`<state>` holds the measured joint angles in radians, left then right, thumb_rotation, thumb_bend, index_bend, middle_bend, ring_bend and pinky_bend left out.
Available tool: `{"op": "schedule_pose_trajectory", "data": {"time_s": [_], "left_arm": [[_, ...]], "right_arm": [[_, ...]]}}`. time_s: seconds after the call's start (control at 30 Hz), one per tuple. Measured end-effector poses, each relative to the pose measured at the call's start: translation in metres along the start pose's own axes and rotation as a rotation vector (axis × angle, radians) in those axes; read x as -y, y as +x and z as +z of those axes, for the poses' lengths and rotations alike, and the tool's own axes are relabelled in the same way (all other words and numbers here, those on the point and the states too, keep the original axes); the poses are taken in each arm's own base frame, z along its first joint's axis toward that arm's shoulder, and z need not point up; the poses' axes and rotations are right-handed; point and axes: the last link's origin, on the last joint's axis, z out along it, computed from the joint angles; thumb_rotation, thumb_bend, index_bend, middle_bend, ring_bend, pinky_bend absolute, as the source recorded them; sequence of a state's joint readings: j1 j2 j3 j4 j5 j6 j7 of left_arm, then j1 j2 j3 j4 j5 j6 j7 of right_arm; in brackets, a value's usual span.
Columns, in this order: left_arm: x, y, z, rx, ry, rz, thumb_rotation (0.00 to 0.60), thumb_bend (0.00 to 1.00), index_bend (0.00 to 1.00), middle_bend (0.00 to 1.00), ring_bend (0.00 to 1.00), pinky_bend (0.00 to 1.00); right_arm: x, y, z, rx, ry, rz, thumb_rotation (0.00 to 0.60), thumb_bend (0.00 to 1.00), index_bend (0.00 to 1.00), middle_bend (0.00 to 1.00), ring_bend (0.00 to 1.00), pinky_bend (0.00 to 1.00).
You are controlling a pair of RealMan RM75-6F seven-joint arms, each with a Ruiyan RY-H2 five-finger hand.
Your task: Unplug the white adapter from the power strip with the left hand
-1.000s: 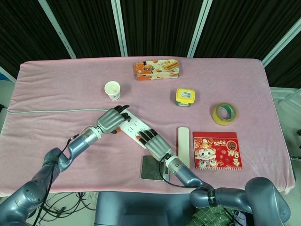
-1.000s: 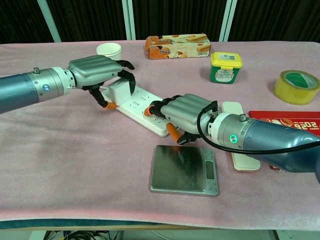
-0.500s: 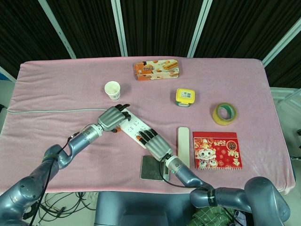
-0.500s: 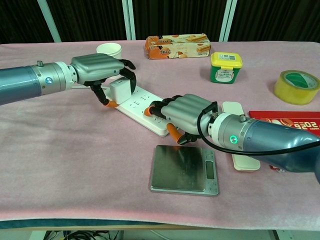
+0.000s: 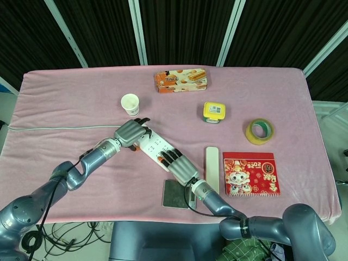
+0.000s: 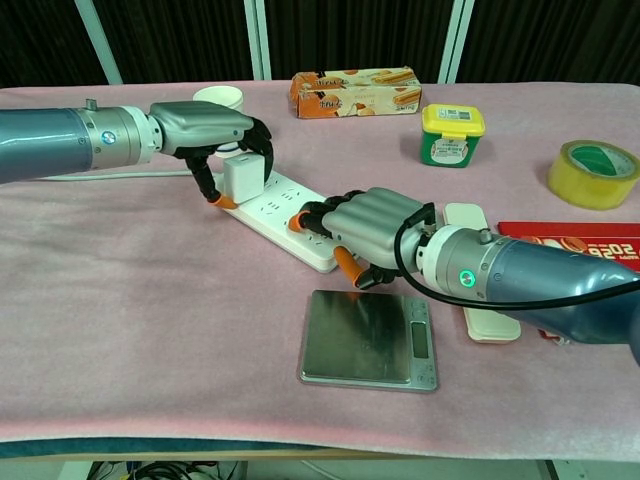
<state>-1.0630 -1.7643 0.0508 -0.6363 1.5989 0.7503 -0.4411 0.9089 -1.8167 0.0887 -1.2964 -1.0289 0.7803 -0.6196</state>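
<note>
The white power strip [image 6: 283, 212] lies slantwise on the pink cloth. A white cube adapter [image 6: 243, 177] stands on its far left end. My left hand [image 6: 208, 124] reaches in from the left, and its fingers curl over and around the adapter, pinching its sides. In the head view the left hand [image 5: 132, 134] hides the adapter. Whether the pins are clear of the socket does not show. My right hand [image 6: 375, 226] grips the near end of the strip [image 5: 158, 147], fingers over its top and thumb at its near edge, holding it down.
A steel scale [image 6: 368, 338] sits just in front of the right hand, with a white case [image 5: 211, 161] and a red booklet [image 5: 251, 174] to its right. Behind are a paper cup [image 5: 130, 103], a biscuit box [image 5: 181, 80], a yellow-lidded jar [image 5: 214, 112] and a tape roll [image 5: 259, 130]. The strip's grey cable [image 5: 60, 128] runs left.
The left hand has shifted and turned slightly, with the forearm swinging higher; the adapter sits a touch higher in its grip. The right hand and the strip have stayed put.
</note>
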Motion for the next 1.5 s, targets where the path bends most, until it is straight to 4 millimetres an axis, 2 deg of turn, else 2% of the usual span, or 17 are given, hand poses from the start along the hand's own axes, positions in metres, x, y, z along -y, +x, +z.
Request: {"op": "schedule_pose_trajectory", "data": {"time_s": [0.4, 0.87, 1.5], "left_arm": [[-0.003, 0.008, 0.002, -0.019, 0.011, 0.015, 0.6, 0.59, 0.52, 0.49, 0.1, 0.24], [-0.002, 0.013, 0.0, -0.037, 0.026, 0.014, 0.6, 0.6, 0.54, 0.51, 0.11, 0.25], [-0.002, 0.013, -0.008, -0.098, 0.022, -0.071, 0.6, 0.63, 0.58, 0.54, 0.15, 0.31]], "right_arm": [[-0.001, 0.0, -0.002, -0.004, -0.005, -0.001, 0.6, 0.8, 0.32, 0.27, 0.24, 0.14], [0.0, 0.001, -0.003, -0.004, -0.006, 0.004, 0.6, 0.8, 0.32, 0.27, 0.25, 0.14], [0.0, 0.0, -0.005, 0.022, 0.005, 0.009, 0.6, 0.8, 0.33, 0.28, 0.27, 0.16]]}}
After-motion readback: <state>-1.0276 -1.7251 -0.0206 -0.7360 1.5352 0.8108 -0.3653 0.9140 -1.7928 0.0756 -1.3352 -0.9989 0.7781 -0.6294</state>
